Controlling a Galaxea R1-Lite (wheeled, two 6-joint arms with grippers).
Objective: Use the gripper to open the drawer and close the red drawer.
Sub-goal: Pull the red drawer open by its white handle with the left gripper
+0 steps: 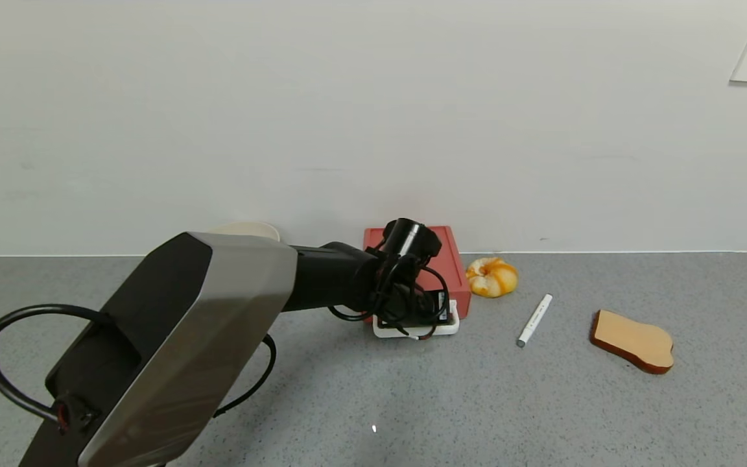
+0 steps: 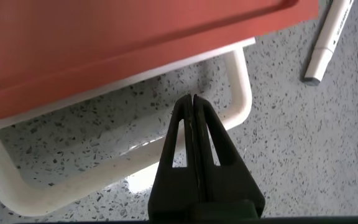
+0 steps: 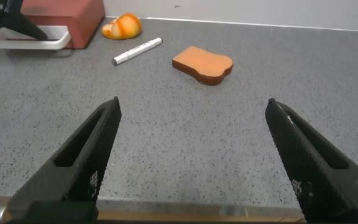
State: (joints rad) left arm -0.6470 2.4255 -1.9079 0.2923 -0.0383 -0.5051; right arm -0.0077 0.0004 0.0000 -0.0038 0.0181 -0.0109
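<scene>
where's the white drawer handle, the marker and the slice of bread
white drawer handle (image 2: 241,93), left wrist view, its side bar.
marker (image 1: 535,320), head view, mid barrel.
slice of bread (image 1: 633,338), head view, tan top face.

Soft, even indoor light filled all three views, bright without harsh glare. The grey speckled counter (image 1: 542,402) showed only faint, diffuse shadows beneath the arm and beside the slice of bread (image 1: 633,340). The silver arm shell (image 1: 205,337) carried a dull sheen. In the left wrist view the left end effector (image 2: 193,102) looked slightly soft, and a pale reflection lay mostly just outside the white handle (image 2: 244,93). The wall (image 1: 373,117) was evenly lit.
</scene>
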